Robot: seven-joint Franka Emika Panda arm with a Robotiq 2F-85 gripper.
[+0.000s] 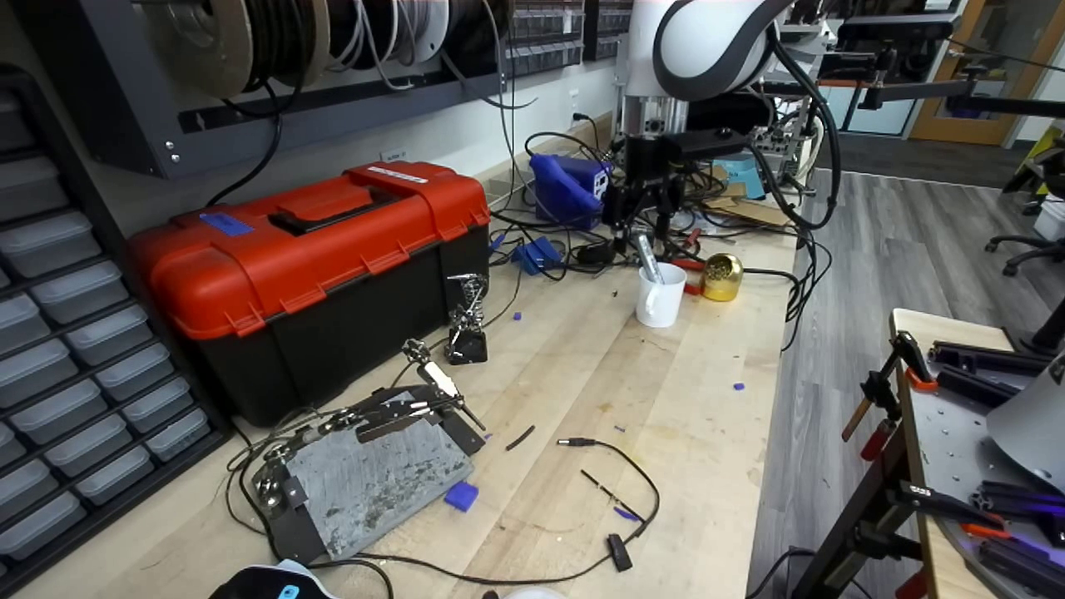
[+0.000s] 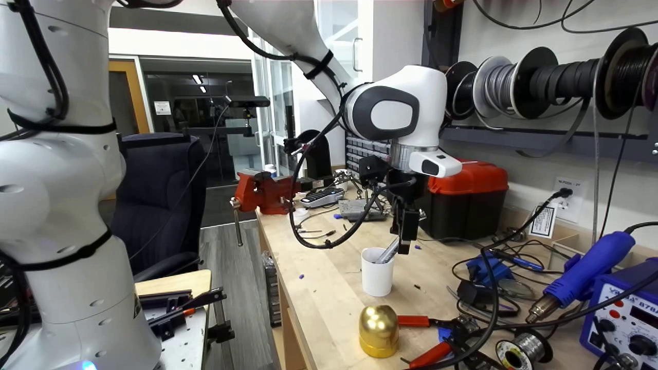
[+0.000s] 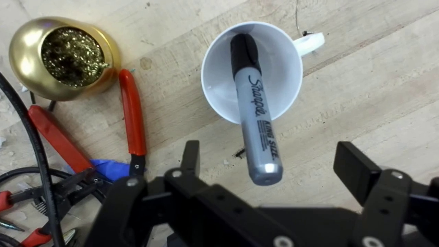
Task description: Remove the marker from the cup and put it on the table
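Observation:
The marker (image 3: pixel 253 103) is a grey Sharpie with a black cap. It leans inside the white cup (image 3: pixel 216 89), cap end down, and its grey end sticks out over the rim. Marker (image 1: pixel 646 256) and cup (image 1: pixel 662 304) also show in an exterior view, as do marker (image 2: pixel 389 252) and cup (image 2: pixel 377 277) in an exterior view. The cup stands upright on the wooden table (image 1: pixel 582 374). My gripper (image 3: pixel 271 157) is open, just above the cup. In the wrist view, the marker's grey end lies between the spread fingers, apart from both.
A gold tip cleaner (image 3: pixel 72 56) and red-handled pliers (image 3: pixel 133 113) lie beside the cup. Tangled black cables (image 2: pixel 493 288) and a blue soldering station (image 2: pixel 627 308) are close by. A red toolbox (image 1: pixel 333 274) stands along the wall.

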